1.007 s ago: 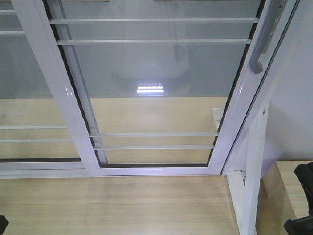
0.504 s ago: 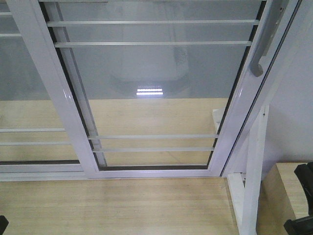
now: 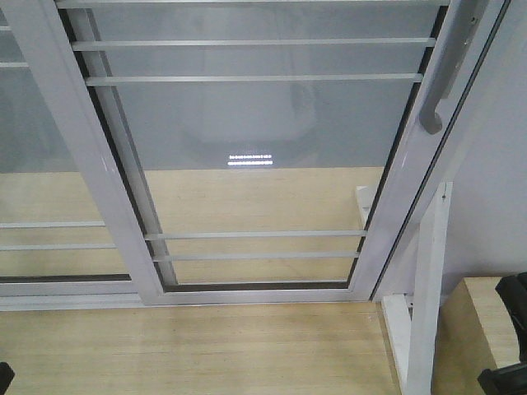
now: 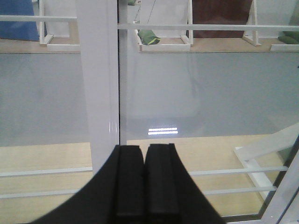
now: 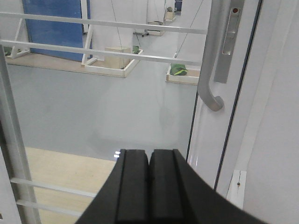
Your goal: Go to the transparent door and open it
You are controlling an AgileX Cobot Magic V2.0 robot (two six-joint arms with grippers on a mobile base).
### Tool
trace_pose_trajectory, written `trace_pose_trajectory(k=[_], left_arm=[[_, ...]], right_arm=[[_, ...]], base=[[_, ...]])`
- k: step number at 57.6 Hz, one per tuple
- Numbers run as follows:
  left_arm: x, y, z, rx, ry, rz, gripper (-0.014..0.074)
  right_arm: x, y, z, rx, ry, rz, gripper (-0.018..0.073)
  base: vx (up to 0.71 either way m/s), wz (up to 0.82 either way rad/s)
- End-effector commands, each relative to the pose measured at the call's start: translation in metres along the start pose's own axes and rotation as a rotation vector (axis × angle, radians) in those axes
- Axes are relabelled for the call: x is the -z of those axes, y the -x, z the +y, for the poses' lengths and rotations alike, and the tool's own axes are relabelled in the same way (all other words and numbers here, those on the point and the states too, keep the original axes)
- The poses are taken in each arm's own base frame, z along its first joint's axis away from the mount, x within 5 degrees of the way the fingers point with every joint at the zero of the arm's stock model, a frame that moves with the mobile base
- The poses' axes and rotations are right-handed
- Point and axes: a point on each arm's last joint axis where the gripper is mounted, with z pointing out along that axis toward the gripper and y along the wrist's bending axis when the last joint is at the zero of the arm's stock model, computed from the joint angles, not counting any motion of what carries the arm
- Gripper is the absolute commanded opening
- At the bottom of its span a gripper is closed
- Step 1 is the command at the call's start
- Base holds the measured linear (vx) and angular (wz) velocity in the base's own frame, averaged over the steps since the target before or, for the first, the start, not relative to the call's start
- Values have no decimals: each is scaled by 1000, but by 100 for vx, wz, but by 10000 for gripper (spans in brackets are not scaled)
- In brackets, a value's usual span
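Both grippers first. Your right gripper (image 5: 149, 186) has its two black pads pressed flat together with nothing between them. Your left gripper (image 4: 146, 182) reads the same: pads closed on each other, nothing held. Neither one touches the door.

The transparent door (image 3: 263, 123) fills the front view, straight ahead of you. Its white bottom rail sits at the far edge of the wooden floor (image 3: 206, 346). Thin white bars cross the glass in two pairs, one high and one low.

The curved grey handle (image 3: 439, 86) is on the door's right stile, at the upper right of the front view. In the right wrist view it hangs above and to the right of the closed pads, well apart from them. A narrow lock plate (image 5: 227, 42) with a red dot runs just beside it.

From the left wrist you face a white vertical stile (image 4: 98, 84), above and to the left of that gripper's pads.

A second barred panel (image 3: 41, 164), with no handle, lies to the left, behind the door's left stile. A white post (image 3: 428, 280) stands by the door's lower right corner, with a light wooden block (image 3: 482, 321) beside it.

Through the glass you see a grey floor with a bright reflection (image 3: 249, 159), a blue panel (image 5: 56, 28) and a green object (image 5: 177, 70).
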Motion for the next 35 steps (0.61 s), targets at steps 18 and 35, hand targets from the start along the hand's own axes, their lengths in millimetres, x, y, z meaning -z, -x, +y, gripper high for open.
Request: trace_pose_trajectory(k=[18,35], left_arm=[[-1,-1,1,15,4,-65,-2],[-1,-1,1,15,4,-65,-2]], right_arm=[[0,3,-1,4,-17,-80,0],[0,3,-1,4,-17,-80,0]], base=[[0,0],[3,0]])
